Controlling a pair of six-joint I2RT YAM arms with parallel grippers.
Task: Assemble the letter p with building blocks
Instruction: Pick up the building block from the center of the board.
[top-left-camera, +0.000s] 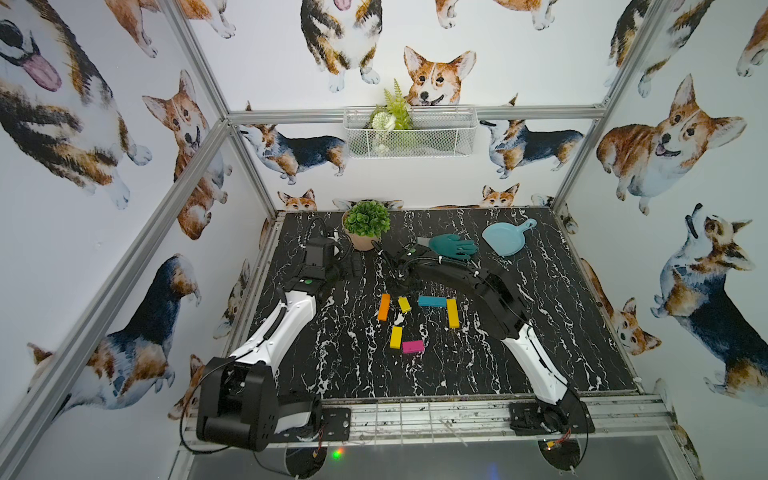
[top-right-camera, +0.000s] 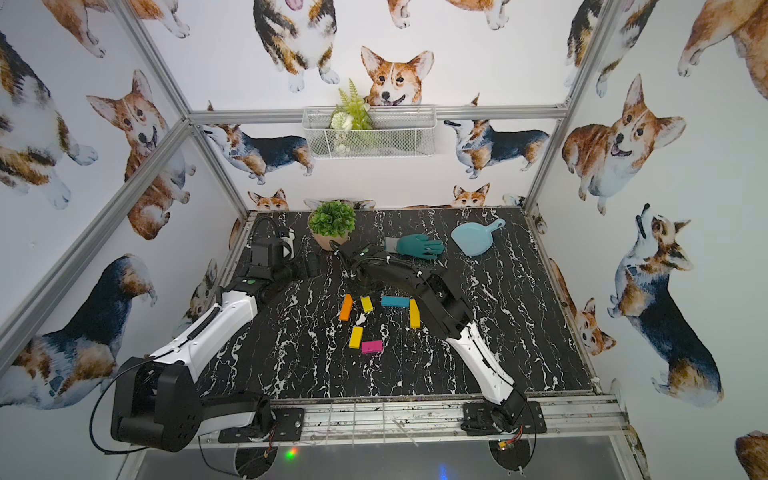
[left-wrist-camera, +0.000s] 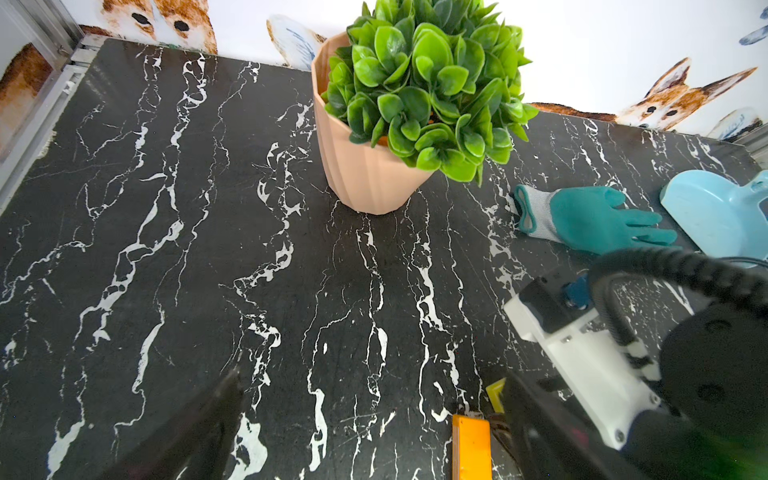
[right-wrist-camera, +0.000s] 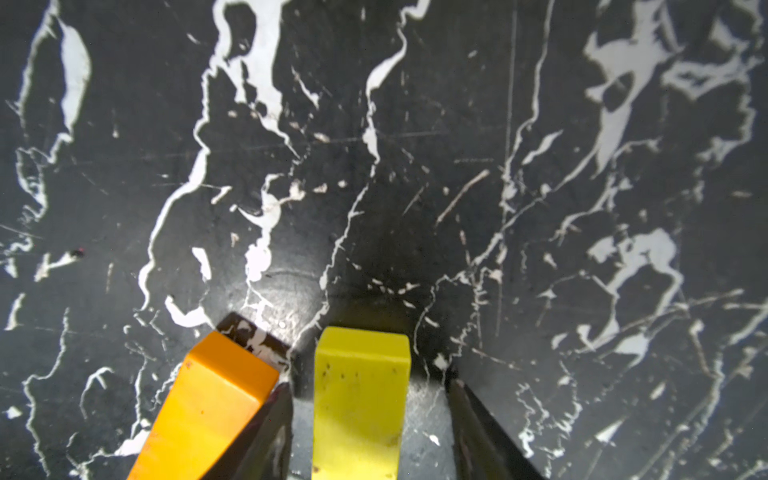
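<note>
Fingers (right-wrist-camera: 274, 432) of the right gripper (right-wrist-camera: 370, 390) stand apart astride the short yellow block (right-wrist-camera: 359, 399), with a gap on each side (no contact). That block lies flat mid-bench (top-left-camera: 540, 332), long axis roughly near-to-far, just beside the orange block (right-wrist-camera: 208, 407), while the teal block (top-left-camera: 432, 301) lies crosswise. Left gripper (left-wrist-camera: 374, 386) fingers are spread wide and empty near the plant pot (left-wrist-camera: 365, 183).

No legible txt, labels, brand marks, nos. or signs in any view.
</note>
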